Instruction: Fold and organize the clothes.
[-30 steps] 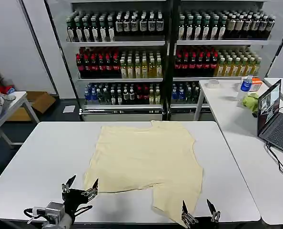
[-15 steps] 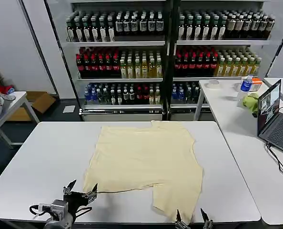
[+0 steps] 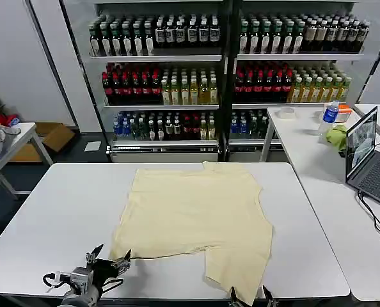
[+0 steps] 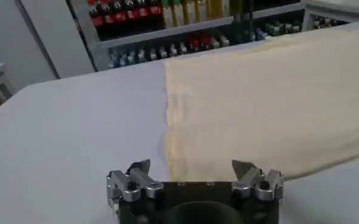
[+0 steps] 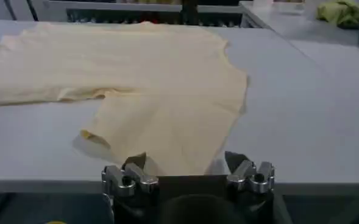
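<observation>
Across the middle of the white bench lies the pale cream-yellow T-shirt, spread mostly flat, with its far edge toward the drink shelves and one sleeve reaching to the near bench edge on the robot's right side. The near left corner of the shirt sits just beyond the left gripper.

The left gripper hovers low at the near left part of the bench, its fingers apart and holding nothing; in the left wrist view the shirt's side edge runs away from between the fingertips, with the cloth close ahead but not touched.

The right gripper is at the very near edge of the bench, right by the hanging sleeve. In the right wrist view its fingers stand spread, empty, with the sleeve's tip just ahead of them, and whether they touch the cloth cannot be told.

On the neighbouring bench to the right stand a laptop, a bright yellow-green bundle and a blue-capped bottle.
</observation>
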Action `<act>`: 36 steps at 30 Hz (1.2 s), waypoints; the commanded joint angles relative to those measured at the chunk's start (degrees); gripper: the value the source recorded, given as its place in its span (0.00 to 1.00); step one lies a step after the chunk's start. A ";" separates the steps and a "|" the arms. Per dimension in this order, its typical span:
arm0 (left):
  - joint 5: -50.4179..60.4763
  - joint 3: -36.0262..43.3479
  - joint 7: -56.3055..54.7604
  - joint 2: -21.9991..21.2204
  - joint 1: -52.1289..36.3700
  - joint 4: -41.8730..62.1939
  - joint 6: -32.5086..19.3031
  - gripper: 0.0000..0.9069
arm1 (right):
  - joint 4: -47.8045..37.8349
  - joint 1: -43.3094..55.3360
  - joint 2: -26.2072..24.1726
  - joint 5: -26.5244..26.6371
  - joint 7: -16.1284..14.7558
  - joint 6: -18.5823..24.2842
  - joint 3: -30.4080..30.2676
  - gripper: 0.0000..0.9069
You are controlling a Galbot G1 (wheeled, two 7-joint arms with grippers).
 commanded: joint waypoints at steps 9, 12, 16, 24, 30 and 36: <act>-2.16 0.39 0.09 0.40 -0.31 1.56 0.26 0.59 | -0.37 0.02 0.27 -0.25 0.19 -0.33 -0.04 1.00; -3.20 0.46 0.04 0.39 -0.34 1.49 0.25 0.21 | -0.38 0.05 0.30 -0.07 0.18 -0.41 0.01 0.77; -4.24 0.40 -0.08 0.43 -0.20 1.43 0.26 0.04 | -0.48 0.01 0.51 0.37 0.54 -0.32 -0.09 0.00; -4.10 0.38 -0.35 0.57 0.37 1.78 0.28 0.02 | 0.11 -0.65 0.37 0.36 0.59 -0.03 -0.18 0.00; -4.41 0.31 -0.49 0.30 0.74 1.25 0.26 0.02 | 1.03 -1.29 0.18 0.21 0.37 0.63 -0.06 0.00; -5.53 -0.01 -0.46 -0.07 1.12 -0.43 0.22 0.02 | 2.03 -2.20 -0.01 -1.24 -0.03 2.63 0.08 0.00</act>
